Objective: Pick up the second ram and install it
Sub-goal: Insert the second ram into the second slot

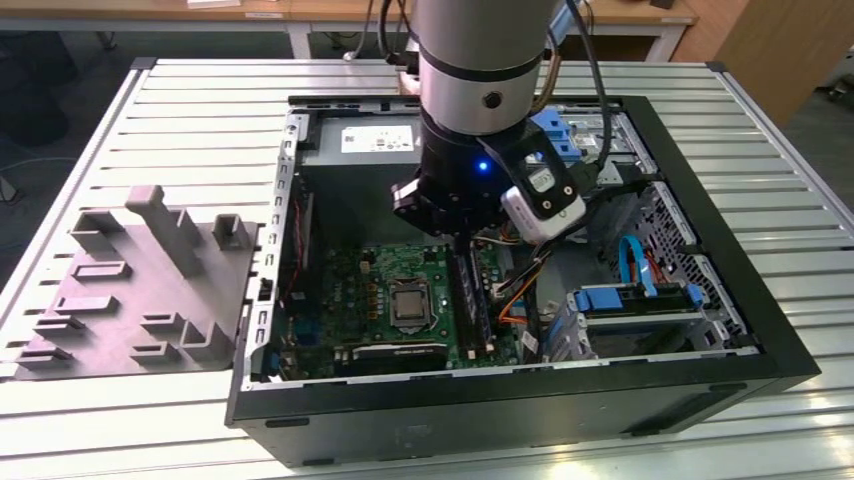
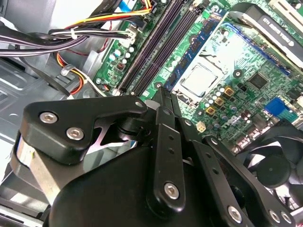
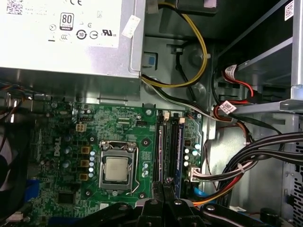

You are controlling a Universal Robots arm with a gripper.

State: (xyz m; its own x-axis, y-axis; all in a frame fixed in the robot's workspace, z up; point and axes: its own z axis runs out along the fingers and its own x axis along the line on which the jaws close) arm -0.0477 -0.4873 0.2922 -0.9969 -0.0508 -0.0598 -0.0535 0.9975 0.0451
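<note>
Look down into the open computer case (image 1: 534, 402). Find the claw (image 1: 461, 240) low inside, right over the green board (image 1: 354, 290). See the fingers (image 2: 164, 132) in the second wrist view: pressed close together, with no gap to spot between the tips. Closed, then. Hard to say whether pinching a thin edge or just resting on top of it.

Now hunt for the second ram (image 1: 466, 300). Seems to be the long dark stick standing on its edge in a slot, right under the finger tips. Only a guess, for stick and slot look much alike here.

In the exterior view, runs in a straight line from 12 o'clock to 6 o'clock. Starts under the claw at the 12 o'clock end and stretches away toward 6 o'clock. So no need to reach sideways: touching or almost touching at that one end, with the far end well apart from the claw.

Notice the square silver chip holder (image 1: 404, 303) just beside the stick at 9 o'clock. Notice more long black slots (image 1: 486, 305) just beside it at 3 o'clock, then orange and black wires (image 1: 514, 300) past those. Only one arm here, so no choosing between two.
</note>
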